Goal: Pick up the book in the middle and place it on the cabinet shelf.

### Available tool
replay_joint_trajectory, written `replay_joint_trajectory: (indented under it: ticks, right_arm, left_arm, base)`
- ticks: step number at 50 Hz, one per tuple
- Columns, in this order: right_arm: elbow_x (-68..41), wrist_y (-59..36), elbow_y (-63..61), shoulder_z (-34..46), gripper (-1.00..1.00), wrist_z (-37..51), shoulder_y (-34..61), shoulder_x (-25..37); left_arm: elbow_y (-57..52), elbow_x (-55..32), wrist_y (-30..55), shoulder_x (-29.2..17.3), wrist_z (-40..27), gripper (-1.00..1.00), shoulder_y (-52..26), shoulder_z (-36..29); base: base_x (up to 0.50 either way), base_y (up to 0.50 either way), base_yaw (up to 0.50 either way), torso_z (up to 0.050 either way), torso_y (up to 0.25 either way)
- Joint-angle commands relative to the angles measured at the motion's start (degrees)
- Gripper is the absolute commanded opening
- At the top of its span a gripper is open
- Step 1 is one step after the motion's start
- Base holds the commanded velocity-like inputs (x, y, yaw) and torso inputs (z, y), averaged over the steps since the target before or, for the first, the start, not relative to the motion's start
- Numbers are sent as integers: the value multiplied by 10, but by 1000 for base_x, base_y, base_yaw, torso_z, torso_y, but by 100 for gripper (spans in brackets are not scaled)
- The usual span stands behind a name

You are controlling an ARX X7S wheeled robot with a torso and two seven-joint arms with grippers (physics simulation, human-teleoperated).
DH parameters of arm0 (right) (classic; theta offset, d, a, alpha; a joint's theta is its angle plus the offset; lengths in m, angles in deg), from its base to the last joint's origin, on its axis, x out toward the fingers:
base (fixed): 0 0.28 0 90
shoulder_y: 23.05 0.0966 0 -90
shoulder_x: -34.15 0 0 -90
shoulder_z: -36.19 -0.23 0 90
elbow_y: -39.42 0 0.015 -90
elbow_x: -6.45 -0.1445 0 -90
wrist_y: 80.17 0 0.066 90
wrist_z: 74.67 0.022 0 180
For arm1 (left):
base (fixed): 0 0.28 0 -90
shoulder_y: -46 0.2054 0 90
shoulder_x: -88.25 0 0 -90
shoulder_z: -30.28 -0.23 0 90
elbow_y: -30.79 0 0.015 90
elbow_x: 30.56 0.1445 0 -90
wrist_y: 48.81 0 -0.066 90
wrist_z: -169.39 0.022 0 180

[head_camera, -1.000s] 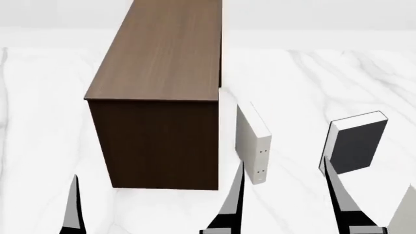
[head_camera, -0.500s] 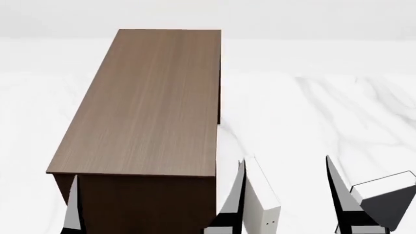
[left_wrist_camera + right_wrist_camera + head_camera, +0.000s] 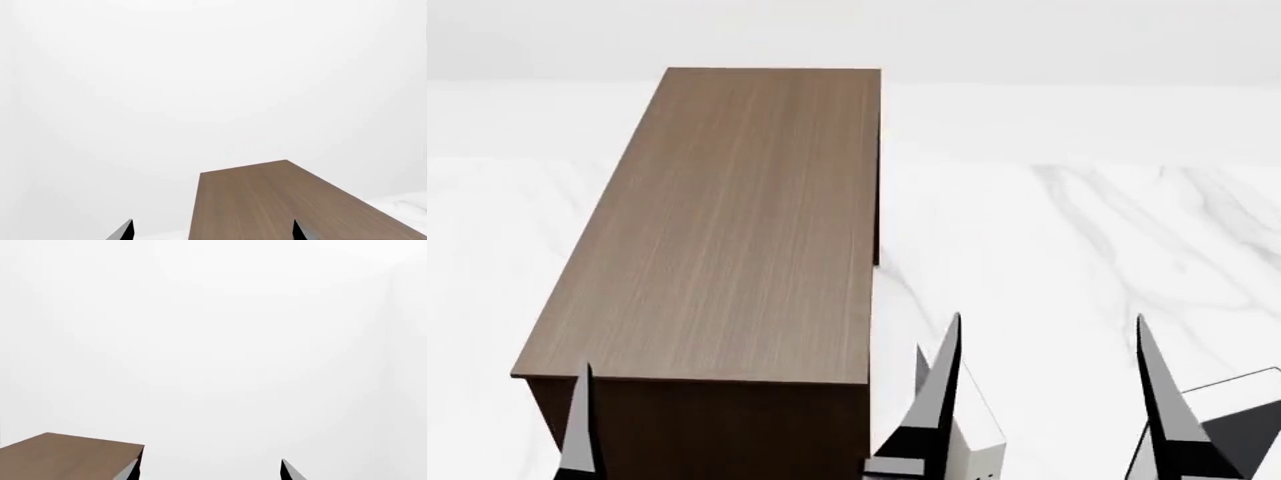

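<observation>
Wood-grain boxy cabinet shelf (image 3: 734, 230) on veined marble floor (image 3: 1068, 240).

Matt brown wood grain on the cabinet shelf (image 3: 734, 220), sitting on a smooth white marble floor (image 3: 1068, 230) with grey veins.

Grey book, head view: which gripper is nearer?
Right. The right gripper has one finger just beside the grey book at the frame's lower right; the left gripper is across the cabinet, far from it.
</observation>
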Motion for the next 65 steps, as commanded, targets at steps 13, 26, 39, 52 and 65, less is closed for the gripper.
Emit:
replay_joint_trajectory:
  ticks: [13,26,39,52,65]
  right_arm:
    - [-36,64,4,-32,100,5,-18,-4]
    - [-42,60,2,-33,100,11,-17,-1]
    - [-41,47,4,-29,100,14,-14,3]
    - [-36,30,3,-18,100,14,-7,10]
    - [-36,33,10,-14,100,19,-6,13]
  left_arm:
    - [0,1,-2,3,6,100,-1,7]
    - [2,-4,0,-2,-1,100,-3,5]
    - [5,-16,11,-4,-4,100,-4,5]
    - [2,-28,22,-6,-9,100,-8,7]
    - [0,-38,24,-8,-13,100,-10,9]
  base:
    - [0,0,-414,0,0]
    - [0,0,-500,0,0]
    - [-5,-21,-462,3,0]
    - [-7,-29,0,50,0]
    - [0,0,0,50,0]
